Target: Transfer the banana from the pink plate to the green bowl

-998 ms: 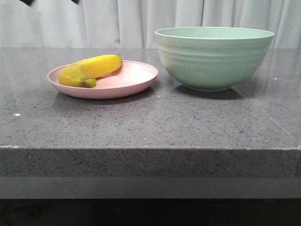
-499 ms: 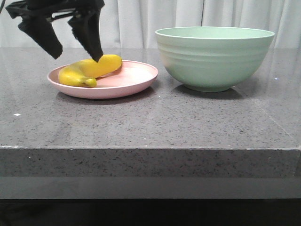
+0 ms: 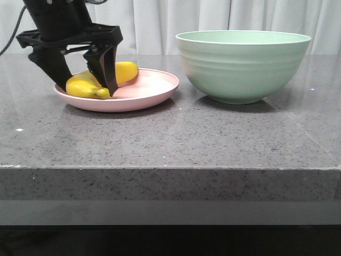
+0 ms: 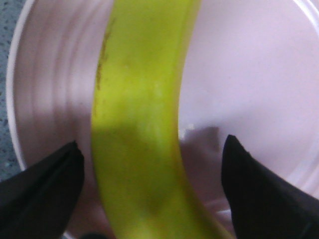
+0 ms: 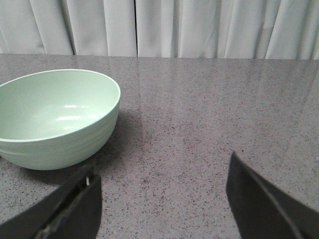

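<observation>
The yellow banana (image 3: 121, 71) lies on the pink plate (image 3: 152, 88) at the left of the table. My left gripper (image 3: 87, 81) is open and straddles the banana's middle, one finger on each side, tips down at the plate. In the left wrist view the banana (image 4: 139, 124) runs between the two black fingers with gaps on both sides, over the plate (image 4: 239, 74). The green bowl (image 3: 243, 65) stands empty to the right of the plate. My right gripper (image 5: 162, 199) is open and empty over bare table, with the bowl (image 5: 55, 117) beside it.
The grey speckled stone table (image 3: 170, 144) has its front edge close to the camera. White curtains (image 3: 160, 21) hang behind the table.
My left gripper came down from above into the front view and lowered around the banana, its fingers now at plate level. The banana, plate and bowl have not moved.
</observation>
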Motion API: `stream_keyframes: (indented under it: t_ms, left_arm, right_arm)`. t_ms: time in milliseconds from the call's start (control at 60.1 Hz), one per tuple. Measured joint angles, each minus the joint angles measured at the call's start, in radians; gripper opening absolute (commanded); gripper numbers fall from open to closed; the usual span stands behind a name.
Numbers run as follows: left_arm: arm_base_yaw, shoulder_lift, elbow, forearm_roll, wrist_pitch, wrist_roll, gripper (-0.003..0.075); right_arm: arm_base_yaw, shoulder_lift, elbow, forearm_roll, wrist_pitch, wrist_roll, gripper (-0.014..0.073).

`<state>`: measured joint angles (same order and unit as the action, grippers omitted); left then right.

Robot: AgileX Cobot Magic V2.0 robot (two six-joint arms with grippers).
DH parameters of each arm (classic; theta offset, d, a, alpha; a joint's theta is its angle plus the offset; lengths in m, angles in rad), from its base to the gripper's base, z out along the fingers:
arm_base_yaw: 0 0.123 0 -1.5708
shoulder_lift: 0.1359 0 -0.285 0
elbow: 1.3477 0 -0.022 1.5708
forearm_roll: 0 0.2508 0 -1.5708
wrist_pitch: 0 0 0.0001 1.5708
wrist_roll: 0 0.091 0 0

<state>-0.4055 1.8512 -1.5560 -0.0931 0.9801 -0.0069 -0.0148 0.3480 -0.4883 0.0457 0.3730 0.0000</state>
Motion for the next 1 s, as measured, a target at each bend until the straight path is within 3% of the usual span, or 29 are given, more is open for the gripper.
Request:
stream_keyframes:
  t_ms: [150,449,599,998]
  left_arm:
    - [0.0,0.002,0.0,0.0,-0.002,0.0,0.0494]
    - [0.001,0.002,0.0,-0.001,-0.006,-0.002,0.0156]
    - [0.001,0.002,0.0,-0.001,-0.006,-0.003,0.0063]
    - [0.001,-0.006,-0.051,-0.002,-0.01,-0.005,0.0043]
  right_arm:
    - [0.0,0.0,0.0,0.0,0.0,0.0,0.0541]
    - [0.0,0.0,0.0,0.0,0.0,0.0,0.0541]
    - [0.0,0.0,0.0,0.0,0.0,0.0,0.0541]
    - [0.0,0.0,0.0,0.0,0.0,0.0,0.0541]
